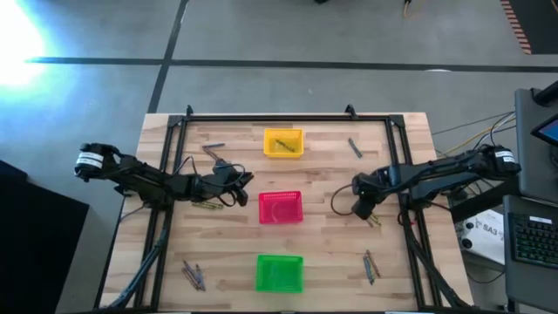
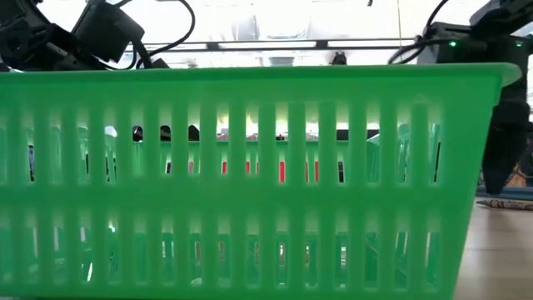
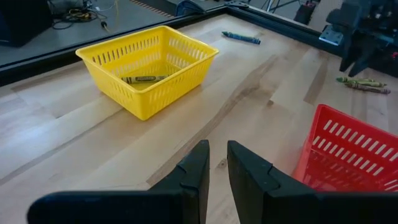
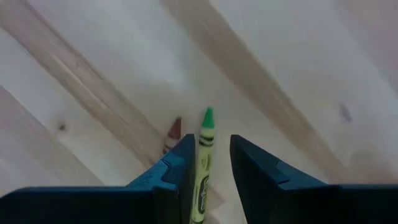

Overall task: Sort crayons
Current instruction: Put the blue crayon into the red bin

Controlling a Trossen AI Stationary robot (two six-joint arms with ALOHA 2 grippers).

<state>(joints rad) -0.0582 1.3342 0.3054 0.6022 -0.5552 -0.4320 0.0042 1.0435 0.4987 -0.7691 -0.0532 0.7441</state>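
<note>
The table [image 1: 131, 218] is made of pale wood planks with visible grain and a few knots, finished smooth and fairly matt. The yellow basket [image 3: 149, 65], red basket [image 3: 348, 155] and green basket [image 2: 250, 167] are all moulded from slotted plastic with a slight sheen. The green crayon [image 4: 204, 162] is wrapped in matt paper, its tip left waxy. The right gripper [image 4: 211, 171] fingers are formed from dark matt plastic.

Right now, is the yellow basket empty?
No, a green crayon lies inside the yellow basket, seen from the left wrist.
</note>
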